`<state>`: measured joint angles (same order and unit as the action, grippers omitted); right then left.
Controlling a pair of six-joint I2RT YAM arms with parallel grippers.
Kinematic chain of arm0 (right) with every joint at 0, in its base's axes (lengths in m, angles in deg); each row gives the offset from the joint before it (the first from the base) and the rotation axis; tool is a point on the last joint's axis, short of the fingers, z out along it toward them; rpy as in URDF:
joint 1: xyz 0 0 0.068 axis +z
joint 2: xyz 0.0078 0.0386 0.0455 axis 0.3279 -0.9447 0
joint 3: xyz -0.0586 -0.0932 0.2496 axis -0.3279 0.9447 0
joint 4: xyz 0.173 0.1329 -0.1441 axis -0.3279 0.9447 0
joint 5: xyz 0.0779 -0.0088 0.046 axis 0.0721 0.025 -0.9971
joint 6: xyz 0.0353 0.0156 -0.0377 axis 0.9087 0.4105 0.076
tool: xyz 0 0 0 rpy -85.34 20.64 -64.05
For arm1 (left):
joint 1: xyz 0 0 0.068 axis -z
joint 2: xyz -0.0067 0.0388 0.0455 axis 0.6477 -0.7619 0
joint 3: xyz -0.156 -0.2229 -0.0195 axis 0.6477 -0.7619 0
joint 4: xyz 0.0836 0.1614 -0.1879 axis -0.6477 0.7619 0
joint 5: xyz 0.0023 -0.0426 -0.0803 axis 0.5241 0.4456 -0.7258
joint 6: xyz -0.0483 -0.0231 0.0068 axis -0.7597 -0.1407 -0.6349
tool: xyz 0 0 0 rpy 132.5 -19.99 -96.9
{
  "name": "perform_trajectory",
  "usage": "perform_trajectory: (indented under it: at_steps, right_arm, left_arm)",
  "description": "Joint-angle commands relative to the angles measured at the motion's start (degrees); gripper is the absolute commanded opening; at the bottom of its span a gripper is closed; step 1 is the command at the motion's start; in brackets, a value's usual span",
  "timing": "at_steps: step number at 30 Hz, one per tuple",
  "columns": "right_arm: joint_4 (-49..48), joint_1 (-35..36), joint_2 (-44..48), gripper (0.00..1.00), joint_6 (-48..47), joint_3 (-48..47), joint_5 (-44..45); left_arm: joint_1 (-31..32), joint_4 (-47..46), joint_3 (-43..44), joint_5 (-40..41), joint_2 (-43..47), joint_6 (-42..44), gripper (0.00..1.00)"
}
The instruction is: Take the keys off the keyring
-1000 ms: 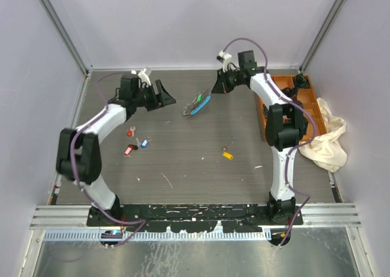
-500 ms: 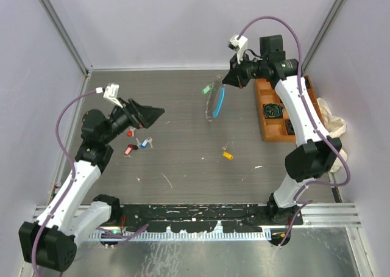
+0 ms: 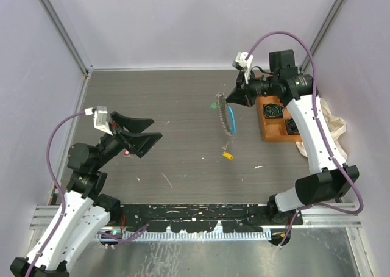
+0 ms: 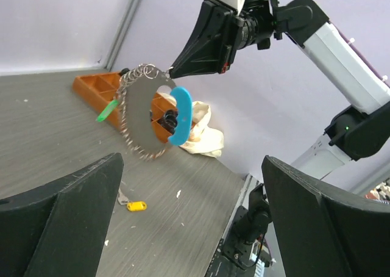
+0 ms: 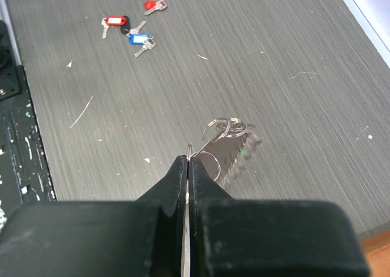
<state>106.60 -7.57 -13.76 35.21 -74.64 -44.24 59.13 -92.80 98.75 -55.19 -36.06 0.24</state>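
Observation:
My right gripper (image 3: 233,98) is shut on a small split ring of the keyring (image 3: 226,117) and holds it in the air above mid-table. The silvery toothed loop hangs below the closed jaws, with its light-blue curved piece (image 3: 231,118) and a green key (image 3: 212,106) on it. The left wrist view shows the hanging keyring (image 4: 144,144) and green key (image 4: 107,111). The right wrist view shows the pinched rings (image 5: 224,130) at my closed fingertips (image 5: 188,158). A yellow key (image 3: 227,155) lies below. My left gripper (image 3: 155,129) is open and empty, left of the keyring.
Loose red keys (image 5: 153,6) (image 5: 113,21) and a blue key (image 5: 140,39) lie on the table at the left. An orange tray (image 3: 273,132) stands at the right with a cream cloth (image 3: 331,123) beside it. Side walls enclose the table.
My right gripper has lifted the keyring off the far table and carried it nearer and to the right. My left arm has drawn back toward the near left, gripper still open.

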Motion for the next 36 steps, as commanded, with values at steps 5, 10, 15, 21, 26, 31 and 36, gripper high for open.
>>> perform_trajectory:
  at_steps: [5, 10, 15, 21, 26, 31, 36]
  right_arm:
    - [2.52, 0.27, 6.46, 0.01, -6.94, 2.28, -9.68]
    - [5.53, 0.91, 6.90, 0.01, -11.01, 1.90, -13.70]
    - [8.49, 2.80, 7.60, 0.01, -15.16, 2.49, -13.54]
    - [12.88, 5.40, 8.65, 0.01, -21.14, 2.71, -13.17]
    - [15.20, 7.81, 7.53, 0.01, -23.60, 1.61, -13.50]
    - [17.35, 10.41, 6.26, 0.01, -25.98, 0.63, -12.58]
    - [19.27, 12.55, 5.26, 0.01, -28.30, 0.28, -12.58]
  left_arm:
    - [3.71, -8.87, -0.59, -0.04, -5.02, 4.78, 0.99]
    - [5.13, -15.88, -0.77, -3.93, -10.32, 4.88, 0.98]
    - [8.04, -22.30, -0.94, -5.02, -16.73, 8.08, 0.98]
    - [11.34, -23.52, 2.51, -7.17, -25.47, 17.89, 0.96]
    - [12.35, -28.20, 2.07, -8.54, -31.44, 30.22, 0.98]
    - [12.35, -31.72, 4.55, -12.81, -35.67, 35.03, 0.98]
    - [12.50, -34.68, 7.81, -20.53, -40.36, 31.79, 0.94]
